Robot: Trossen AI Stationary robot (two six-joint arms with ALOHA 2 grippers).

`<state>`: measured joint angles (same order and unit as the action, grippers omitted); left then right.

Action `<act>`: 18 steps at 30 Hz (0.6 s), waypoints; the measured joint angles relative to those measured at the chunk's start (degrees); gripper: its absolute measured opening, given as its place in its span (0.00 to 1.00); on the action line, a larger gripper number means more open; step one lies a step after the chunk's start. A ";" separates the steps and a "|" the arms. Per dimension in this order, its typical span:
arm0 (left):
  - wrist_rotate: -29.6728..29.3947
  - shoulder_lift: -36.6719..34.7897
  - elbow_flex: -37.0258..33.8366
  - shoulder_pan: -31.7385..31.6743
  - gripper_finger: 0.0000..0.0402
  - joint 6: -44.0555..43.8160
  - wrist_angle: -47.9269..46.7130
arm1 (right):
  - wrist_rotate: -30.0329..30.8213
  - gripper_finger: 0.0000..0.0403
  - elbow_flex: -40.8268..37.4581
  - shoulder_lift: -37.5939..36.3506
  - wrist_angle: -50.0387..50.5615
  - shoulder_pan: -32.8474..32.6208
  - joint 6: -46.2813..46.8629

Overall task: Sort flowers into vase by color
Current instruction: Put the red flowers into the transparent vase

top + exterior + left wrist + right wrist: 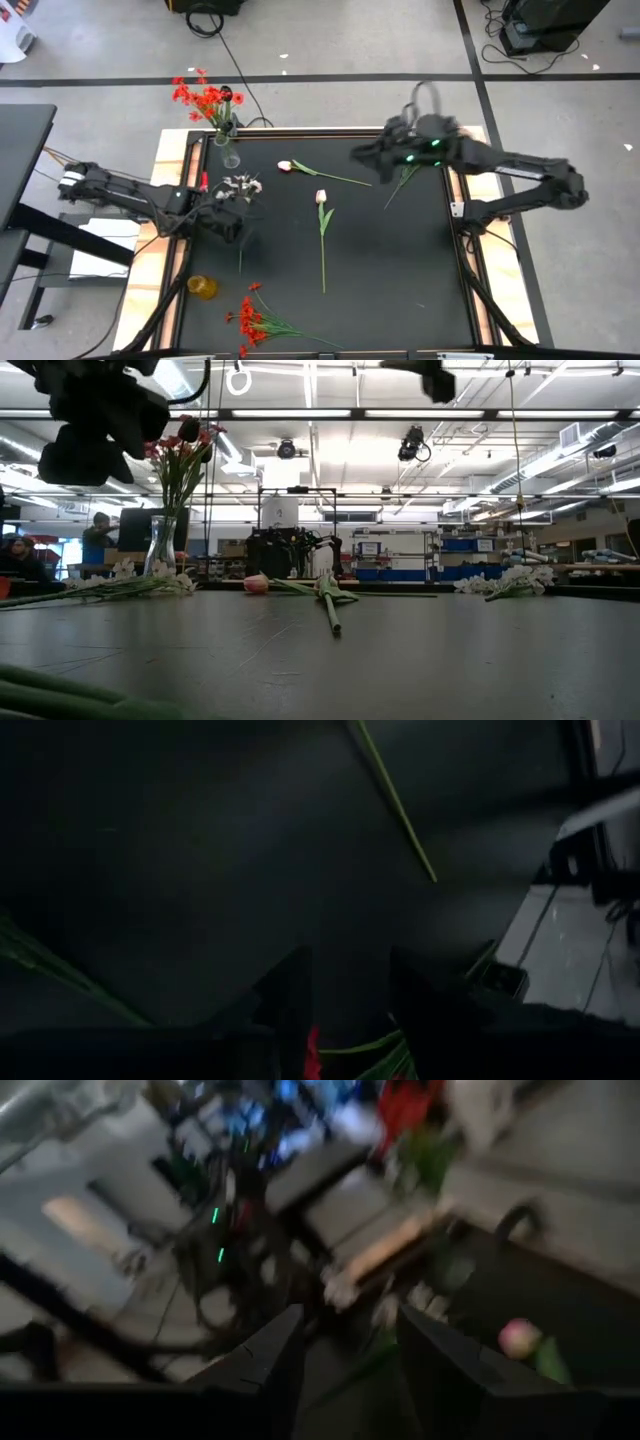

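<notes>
Two dark six-joint arms; the right arm [500, 165] carries small green lights near its wrist, the left arm [130, 190] a white band.

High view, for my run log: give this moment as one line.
left gripper: closed on something, by white spray | right gripper: open, raised | red flowers: in vase | tulips: on table

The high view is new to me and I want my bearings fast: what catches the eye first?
The red flowers standing in a clear vase at the table's far left corner stand out most, with a second red bunch lying at the near edge. Two pink tulips lie mid-table. The left gripper hangs beside a white spray, and the right gripper reaches in from the far right.
</notes>
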<state>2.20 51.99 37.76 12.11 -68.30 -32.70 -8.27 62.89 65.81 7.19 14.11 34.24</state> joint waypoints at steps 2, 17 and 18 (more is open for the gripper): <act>-0.08 0.69 0.00 1.49 0.35 1.24 1.40 | -0.39 0.42 0.00 3.64 -1.56 -3.06 2.73; -1.61 0.91 0.00 21.09 0.35 7.18 9.68 | 1.51 0.41 -0.02 28.94 -18.60 -24.73 24.13; -2.66 0.91 0.00 22.41 0.35 8.40 9.72 | 2.46 0.41 -0.02 30.41 -19.52 -26.16 25.09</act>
<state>-0.46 52.91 37.76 34.52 -59.90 -22.98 -5.82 62.87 96.22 -12.33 -12.05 59.33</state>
